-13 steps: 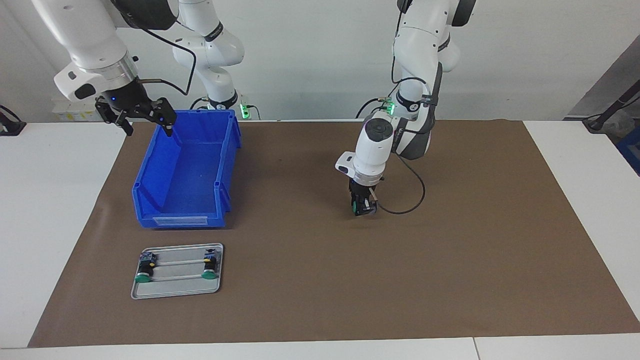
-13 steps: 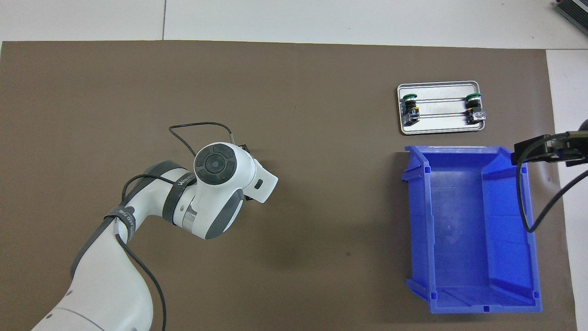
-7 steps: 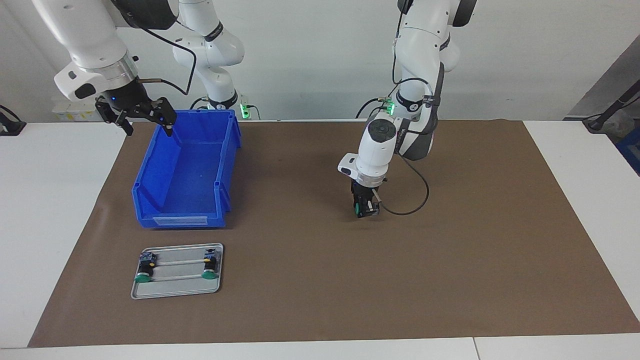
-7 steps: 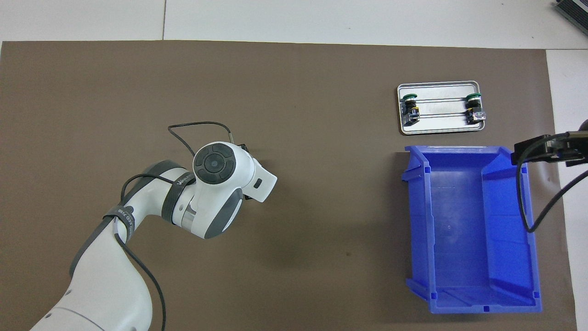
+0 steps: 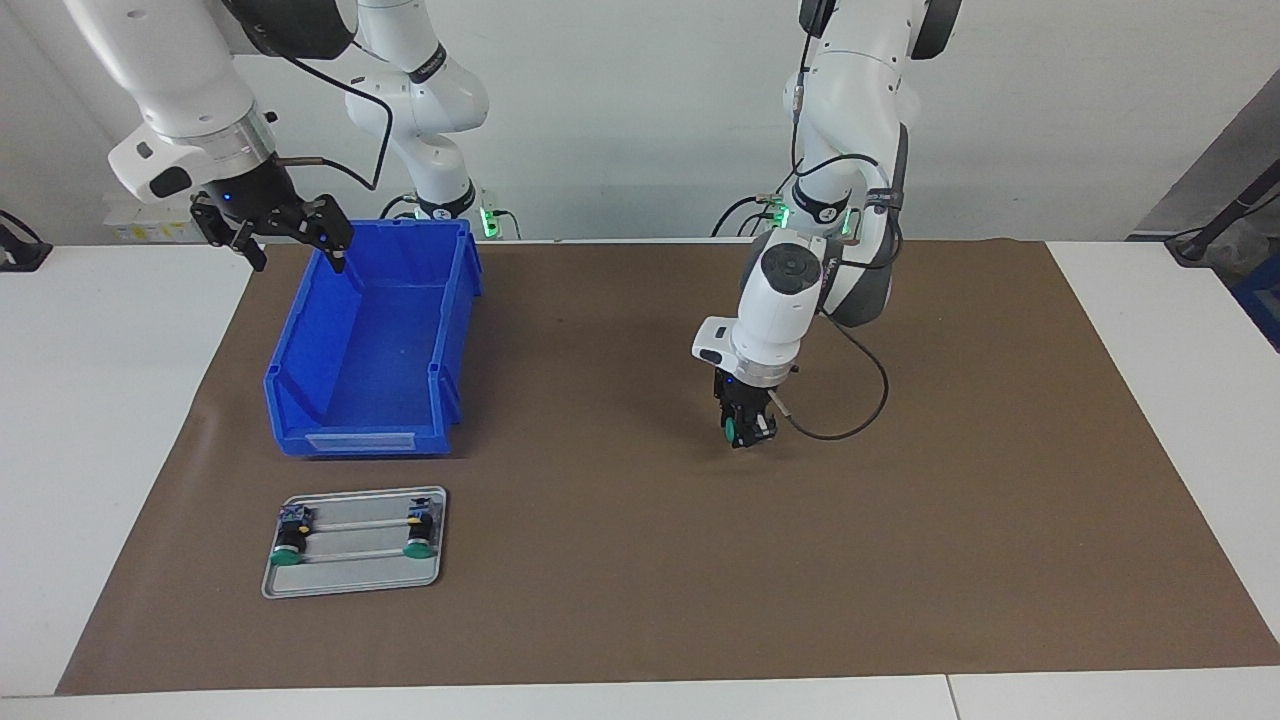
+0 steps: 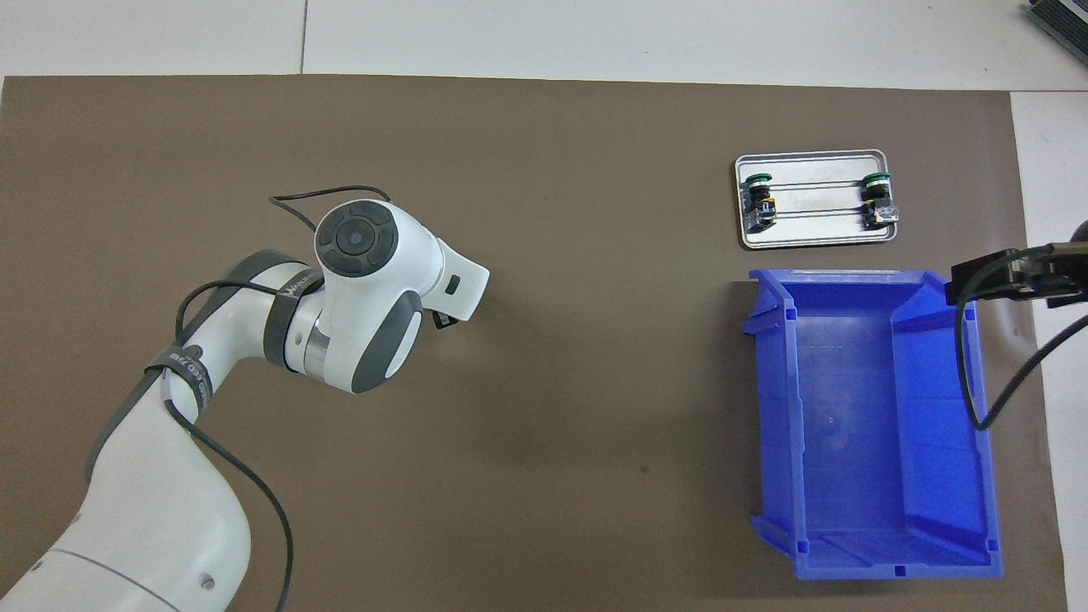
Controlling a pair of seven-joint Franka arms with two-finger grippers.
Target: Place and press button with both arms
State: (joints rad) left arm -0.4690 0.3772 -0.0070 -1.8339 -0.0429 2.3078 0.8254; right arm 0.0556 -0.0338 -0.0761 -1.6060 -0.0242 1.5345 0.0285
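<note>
My left gripper (image 5: pixel 745 428) points down over the middle of the brown mat (image 5: pixel 620 560), shut on a button (image 5: pixel 733 432) whose green cap shows at the fingertips, low over the mat. In the overhead view the left wrist (image 6: pixel 374 289) hides that gripper and button. Two more buttons (image 5: pixel 288 543) (image 5: pixel 418 535) lie on a small metal tray (image 5: pixel 352 580), also seen from overhead (image 6: pixel 759 195) (image 6: pixel 878 200). My right gripper (image 5: pixel 290 240) (image 6: pixel 1007 279) is open and empty, held up over the blue bin's end nearest the tray, and waits.
An empty blue bin (image 5: pixel 455 300) (image 6: pixel 769 425) stands toward the right arm's end of the table, nearer to the robots than the tray (image 6: pixel 812 240). A black cable (image 5: pixel 860 420) loops from the left wrist. White table borders the mat.
My left gripper has moved with the button a little toward the left arm's end of the table and away from the robots. The right arm has not moved.
</note>
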